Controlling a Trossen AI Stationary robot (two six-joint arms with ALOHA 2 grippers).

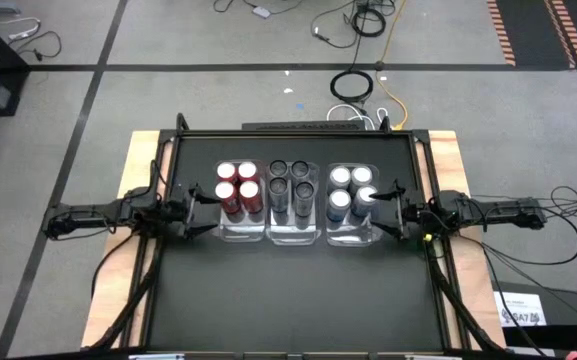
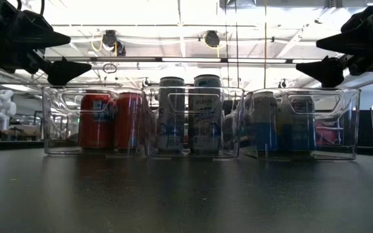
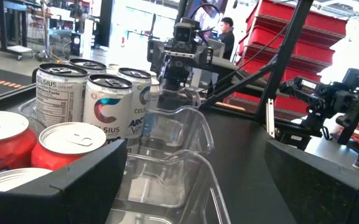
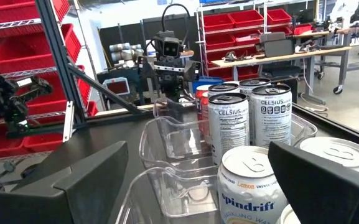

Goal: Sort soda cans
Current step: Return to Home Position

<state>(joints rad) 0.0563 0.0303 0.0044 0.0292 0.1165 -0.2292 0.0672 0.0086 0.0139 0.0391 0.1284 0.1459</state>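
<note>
We see red cylindrical metal soda cans (image 1: 237, 187), silver-white lettered metal cans (image 3: 107, 109), white-blue metal cans (image 4: 249, 186), black worktop (image 1: 288, 300)

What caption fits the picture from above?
Sorted soda cans in three clear bins, left pincer and right pincer open beside them.

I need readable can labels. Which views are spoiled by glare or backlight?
Low view: ceiling lights behind turn the left gripper and right gripper into silhouettes, and the blue cans sit dim. Left wrist view: background washed out. High view: even light. Right wrist view: Celsius cans well lit.
</note>
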